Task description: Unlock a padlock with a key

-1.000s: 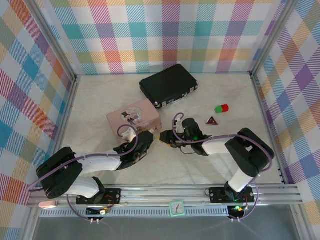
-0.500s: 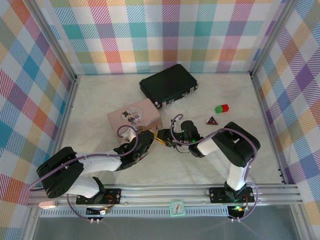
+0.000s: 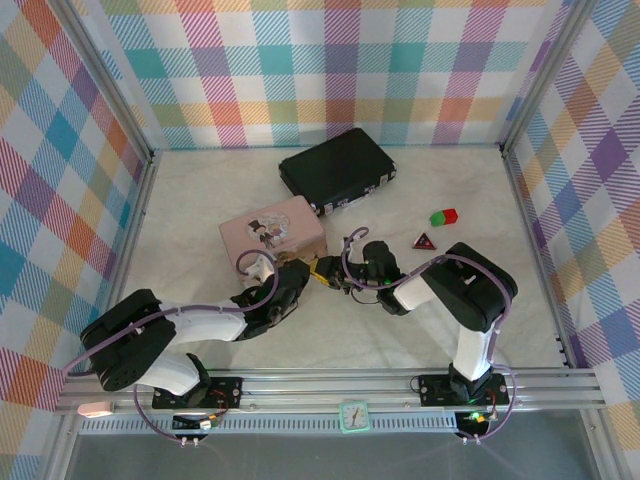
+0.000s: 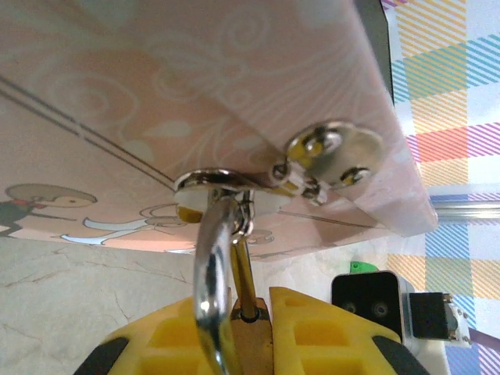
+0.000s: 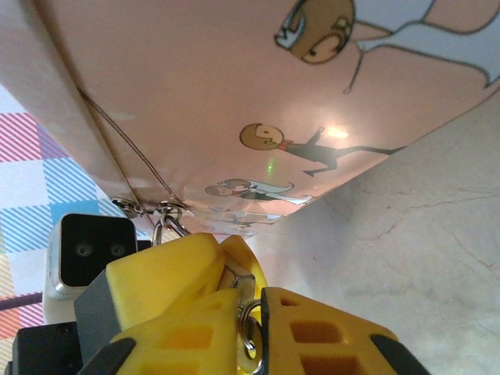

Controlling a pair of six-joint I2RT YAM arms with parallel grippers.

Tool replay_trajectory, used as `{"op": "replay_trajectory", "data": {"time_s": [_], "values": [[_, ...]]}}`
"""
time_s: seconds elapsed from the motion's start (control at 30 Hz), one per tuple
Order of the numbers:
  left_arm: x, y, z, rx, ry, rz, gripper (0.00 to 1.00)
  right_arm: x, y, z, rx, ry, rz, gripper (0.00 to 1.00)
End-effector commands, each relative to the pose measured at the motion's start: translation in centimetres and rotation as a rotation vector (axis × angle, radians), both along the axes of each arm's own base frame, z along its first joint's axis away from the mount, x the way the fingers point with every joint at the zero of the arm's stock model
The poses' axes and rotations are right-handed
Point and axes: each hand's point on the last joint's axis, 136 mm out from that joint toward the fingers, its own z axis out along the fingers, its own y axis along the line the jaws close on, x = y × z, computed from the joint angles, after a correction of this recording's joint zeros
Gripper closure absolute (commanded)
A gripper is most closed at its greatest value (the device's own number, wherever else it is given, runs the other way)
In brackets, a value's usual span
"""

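My left gripper (image 4: pixel 254 308) is clamped on the padlock (image 4: pixel 215 258). The brass body sits pinched between the two yellow fingers (image 4: pixel 176 336), and the silver shackle rises out of them and hooks through the metal hasp (image 4: pixel 332 148) on the front wall of the pink box (image 4: pixel 234 70). So the padlock hangs at the box's near side, well above the table (image 4: pixel 70 281), upright in my grasp.

From above, the left gripper (image 3: pixel 291 276) lies right at the near corner of the pink box (image 3: pixel 270 228). My right gripper (image 3: pixel 328 271) comes in from the right, so close that the two nearly touch.

In the right wrist view, the right gripper (image 5: pixel 248 297) has its fingers (image 5: pixel 312 340) drawn together on a small metal piece with a split ring (image 5: pixel 248 332) hanging below it. I take this to be the key (image 5: pixel 238 273), though its head is much the same yellow as my fingers and I cannot make out its edges. The shackle and hasp show just beyond my fingertips, against the box's wall.

Farther back on the table lies a black case (image 3: pixel 337 170). A green-and-red block (image 3: pixel 443 217) and a red triangle piece (image 3: pixel 425 241) lie well apart to the right.
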Motion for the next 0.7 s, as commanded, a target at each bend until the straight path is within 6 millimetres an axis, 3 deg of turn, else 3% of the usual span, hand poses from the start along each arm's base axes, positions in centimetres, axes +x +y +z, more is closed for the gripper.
{"op": "replay_trajectory", "data": {"time_s": [0.0, 0.07, 0.23, 0.33, 0.57, 0.67], "values": [[0.1, -1.3, 1.2, -0.074, -0.034, -0.030, 1.00, 0.2, 1.0, 2.2, 0.067, -0.051, 0.018, 0.96], [0.1, -1.2, 0.9, -0.068, -0.029, -0.027, 1.00, 0.2, 1.0, 2.2, 0.071, -0.041, 0.014, 1.00], [0.2, -0.9, 0.2, -0.056, -0.020, -0.014, 0.72, 0.0, 0.7, 2.4, 0.089, 0.018, -0.003, 1.00], [0.4, -0.9, 0.0, -0.058, -0.022, -0.007, 0.65, -0.3, 0.5, 2.6, 0.092, 0.049, -0.015, 1.00], [0.7, -1.2, -0.8, -0.077, -0.018, 0.006, 0.63, -1.4, 0.6, 2.2, 0.052, 0.081, -0.017, 1.00], [1.0, -1.1, -1.0, -0.086, -0.022, 0.018, 0.69, -1.8, 0.7, 1.8, 0.050, 0.108, -0.019, 1.00]]}}
